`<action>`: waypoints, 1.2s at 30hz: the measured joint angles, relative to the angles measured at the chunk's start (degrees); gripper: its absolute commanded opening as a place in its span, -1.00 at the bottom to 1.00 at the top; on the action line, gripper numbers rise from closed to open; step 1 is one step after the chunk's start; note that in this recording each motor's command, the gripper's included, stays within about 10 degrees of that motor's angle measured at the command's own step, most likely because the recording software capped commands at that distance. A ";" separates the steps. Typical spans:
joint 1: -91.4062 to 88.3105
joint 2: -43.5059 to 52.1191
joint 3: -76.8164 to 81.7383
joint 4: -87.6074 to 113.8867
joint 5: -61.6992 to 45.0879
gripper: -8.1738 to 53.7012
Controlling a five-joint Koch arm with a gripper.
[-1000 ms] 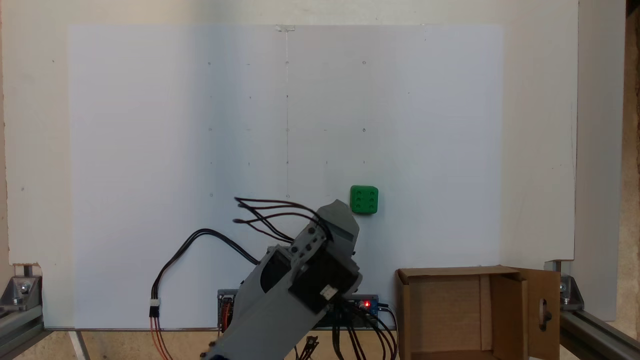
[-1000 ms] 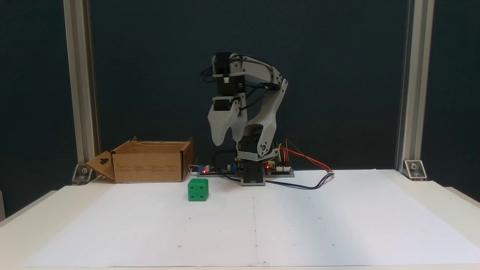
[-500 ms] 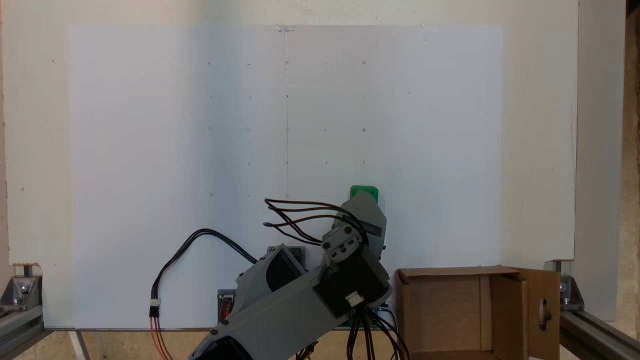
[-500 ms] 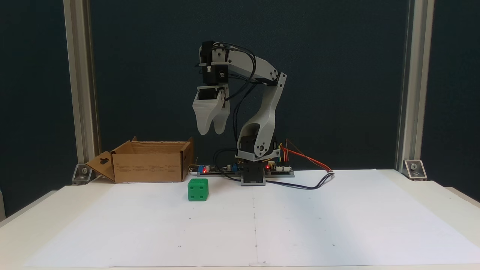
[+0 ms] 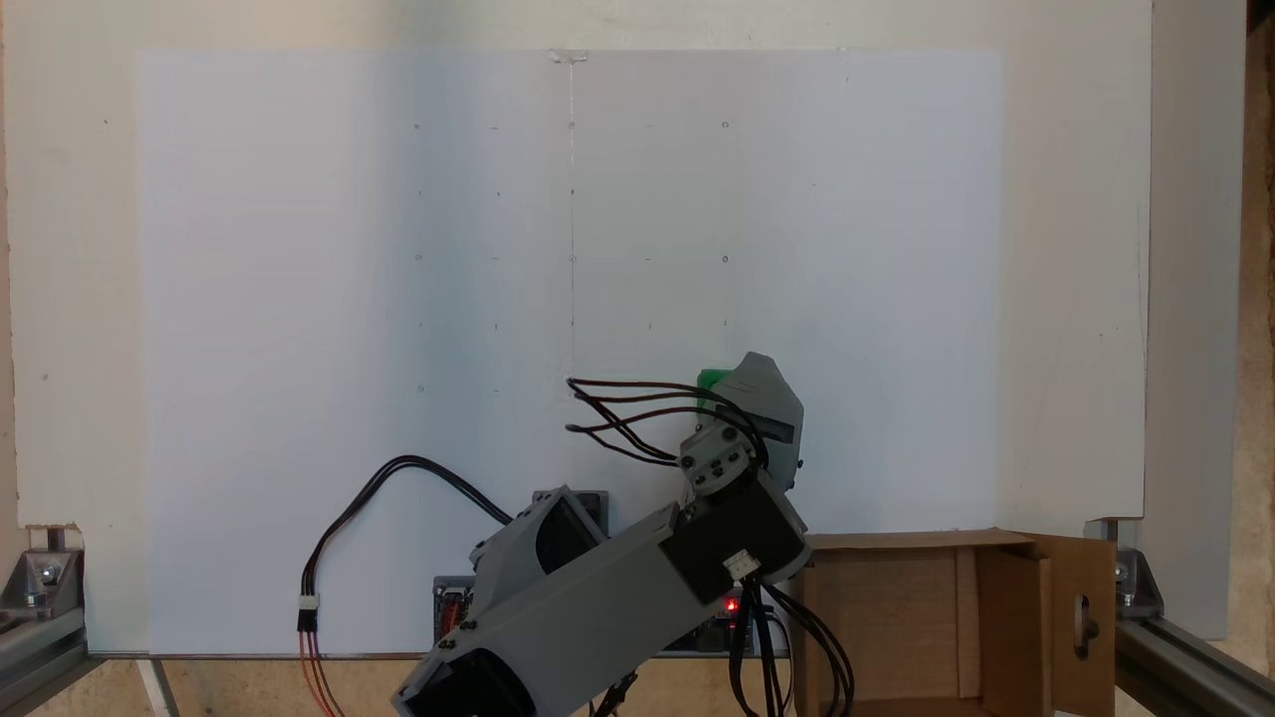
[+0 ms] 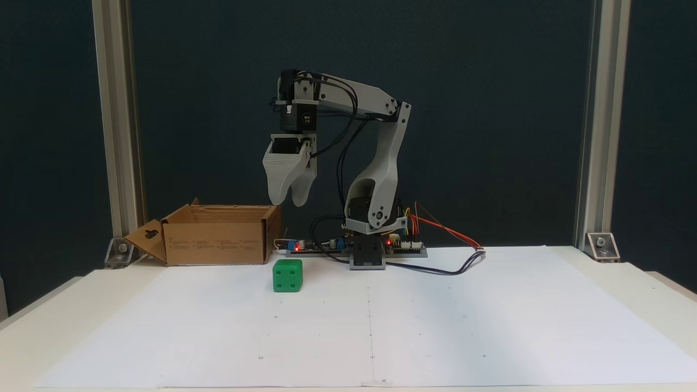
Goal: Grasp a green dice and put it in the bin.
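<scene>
The green dice (image 6: 287, 275) rests on the white paper sheet, just in front of the bin's near corner. From above, only a green corner of the dice (image 5: 708, 378) peeks out beside the gripper body. My gripper (image 6: 287, 202) hangs well above the dice, pointing down, its two grey fingertips a small gap apart and holding nothing. Seen from above, the gripper (image 5: 762, 396) covers most of the dice. The bin (image 6: 218, 239) is an open brown cardboard box with a handle-hole flap, and from above the bin (image 5: 901, 541) sits at the lower right.
Controller boards with red lights (image 6: 297, 247) lie by the arm's base (image 6: 367, 256). Black cables (image 5: 398, 476) loop out to the left from the base. Aluminium posts (image 6: 117, 136) stand at the back corners. The paper sheet (image 6: 435, 326) stretches wide in front.
The arm has swung toward the bin side, right from above and left from the front. The gripper went from beside the dice to above it, now covering it from above.
</scene>
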 measured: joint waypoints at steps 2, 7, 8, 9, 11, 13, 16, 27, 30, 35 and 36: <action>0.00 0.00 1.32 -0.18 -2.37 0.80; 0.26 -0.09 7.56 -3.96 -5.27 0.80; 0.18 -0.18 9.67 -5.98 -5.36 0.80; 0.26 -0.18 11.25 -7.29 -5.36 0.80; 0.09 -0.09 12.30 -8.79 -5.36 0.80; 0.26 -0.09 14.15 -9.40 -5.36 0.80; 0.62 -0.09 14.85 -9.40 -5.36 0.79; 0.88 -2.02 15.91 -12.13 -5.45 0.77; 1.41 -2.11 16.17 -13.89 -5.36 0.77; 1.76 -2.02 16.17 -15.56 -6.59 0.77; 1.76 -2.02 16.17 -15.64 -7.21 0.77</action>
